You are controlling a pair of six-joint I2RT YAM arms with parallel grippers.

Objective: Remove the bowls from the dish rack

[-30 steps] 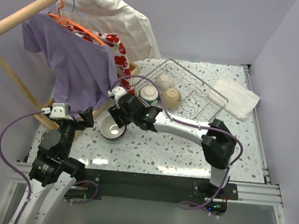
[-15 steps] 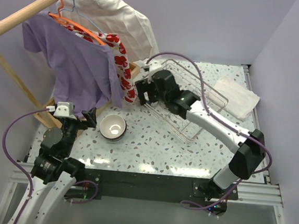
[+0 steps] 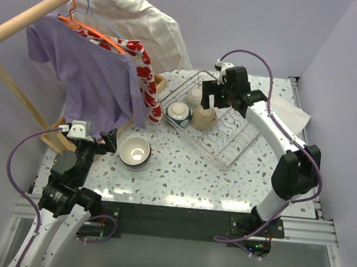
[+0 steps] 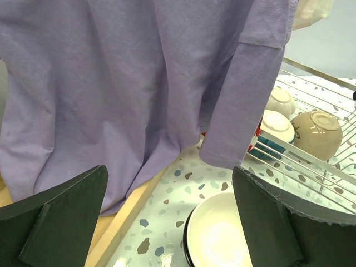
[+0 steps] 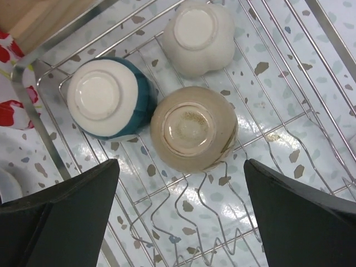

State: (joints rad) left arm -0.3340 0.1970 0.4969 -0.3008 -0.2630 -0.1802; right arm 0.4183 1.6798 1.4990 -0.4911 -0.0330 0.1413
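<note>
Right jaws spread wide and empty above the upturned beige bowl (image 5: 193, 128), teal-banded bowl (image 5: 108, 97) and cream bowl (image 5: 197, 36) in the dish rack (image 3: 230, 147), seemingly lining up a pick, while left jaws hover open beside the upright bowl (image 3: 134, 151) on the tabletop (image 3: 187, 175).

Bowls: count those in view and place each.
4. Three bottom-up in the silver wire dish rack: white ceramic bowl farthest back, teal-banded bowl and beige bowl nearer. One dark-sided bowl upright on the speckled table, left of the rack; more may be nested inside.
</note>
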